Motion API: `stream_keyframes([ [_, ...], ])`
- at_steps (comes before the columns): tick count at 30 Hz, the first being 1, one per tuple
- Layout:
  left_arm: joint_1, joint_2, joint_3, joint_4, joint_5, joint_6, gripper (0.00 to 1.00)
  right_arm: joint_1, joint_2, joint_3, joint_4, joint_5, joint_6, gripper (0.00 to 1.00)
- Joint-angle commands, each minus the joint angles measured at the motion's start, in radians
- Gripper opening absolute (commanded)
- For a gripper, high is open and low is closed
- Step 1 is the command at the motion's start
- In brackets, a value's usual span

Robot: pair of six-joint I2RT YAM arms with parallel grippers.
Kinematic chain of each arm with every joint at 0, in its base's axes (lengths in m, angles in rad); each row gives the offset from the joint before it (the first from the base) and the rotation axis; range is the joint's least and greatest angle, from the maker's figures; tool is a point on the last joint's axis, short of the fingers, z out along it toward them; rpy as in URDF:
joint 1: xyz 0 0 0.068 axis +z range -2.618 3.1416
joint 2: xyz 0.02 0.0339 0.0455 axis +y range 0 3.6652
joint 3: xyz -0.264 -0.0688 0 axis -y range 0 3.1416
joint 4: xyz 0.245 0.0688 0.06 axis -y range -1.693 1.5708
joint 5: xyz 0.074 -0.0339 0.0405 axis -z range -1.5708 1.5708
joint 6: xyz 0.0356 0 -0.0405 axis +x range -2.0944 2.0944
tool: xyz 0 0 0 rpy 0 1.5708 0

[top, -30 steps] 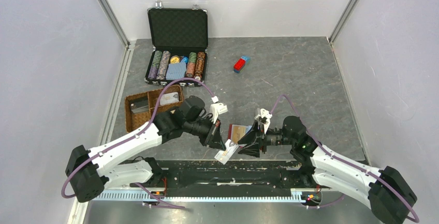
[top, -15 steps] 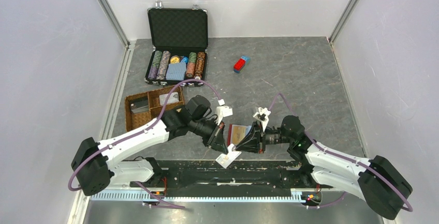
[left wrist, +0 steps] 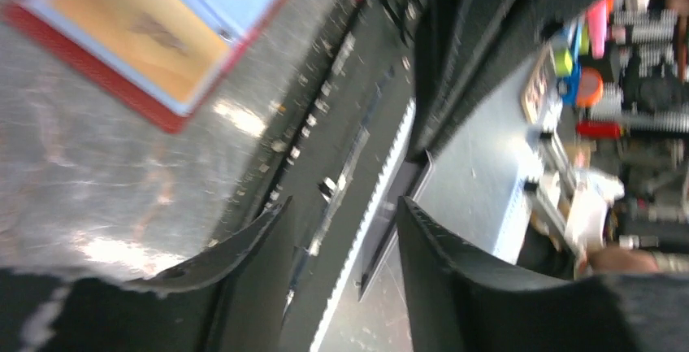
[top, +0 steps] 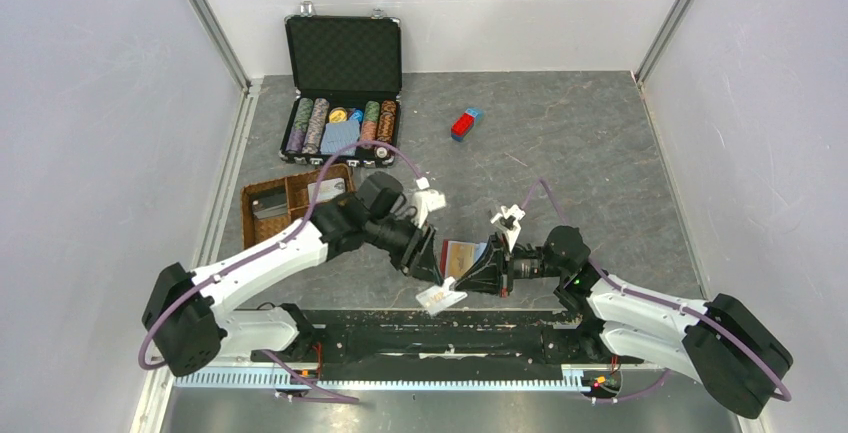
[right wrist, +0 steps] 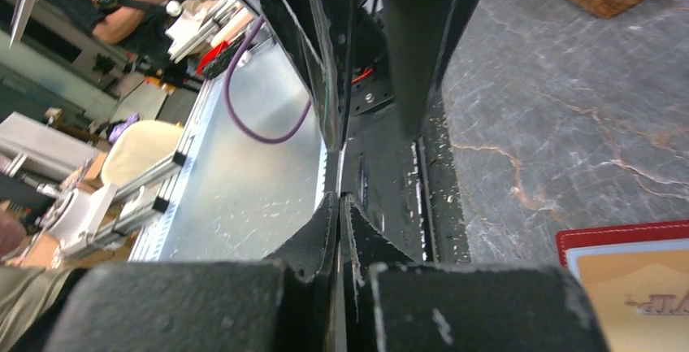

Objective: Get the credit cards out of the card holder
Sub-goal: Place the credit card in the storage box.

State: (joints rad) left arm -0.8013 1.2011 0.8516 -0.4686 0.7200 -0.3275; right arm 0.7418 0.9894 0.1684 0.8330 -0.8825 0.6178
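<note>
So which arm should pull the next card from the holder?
Left. The left gripper stands open and empty with the card holder in its view; the right gripper is shut, apparently pinching a credit card edge-on.

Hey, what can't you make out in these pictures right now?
Wallet: top view, left gripper and right gripper cover its edges; card count unclear.
Card: top view, too small to read.
Right gripper's jaws: shut; whether they pinch that card, unclear.
Left wrist view: blurred, wallet cut off by the top edge.
</note>
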Motion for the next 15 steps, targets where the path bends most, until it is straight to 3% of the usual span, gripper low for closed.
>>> stream_keyframes([
  [1,0.191,-0.104,0.010,0.081,-0.064,-0.082,0.59,0.000,-0.013,0.063,-0.035,0.075,0.030,0.00],
  [6,0.341,-0.189,-0.003,0.113,-0.098,-0.166,0.63,-0.030,-0.015,0.092,-0.066,0.247,0.106,0.00],
  [15,0.361,-0.267,-0.036,0.228,-0.098,-0.221,0.68,-0.053,-0.047,0.096,0.020,0.495,0.293,0.00],
])
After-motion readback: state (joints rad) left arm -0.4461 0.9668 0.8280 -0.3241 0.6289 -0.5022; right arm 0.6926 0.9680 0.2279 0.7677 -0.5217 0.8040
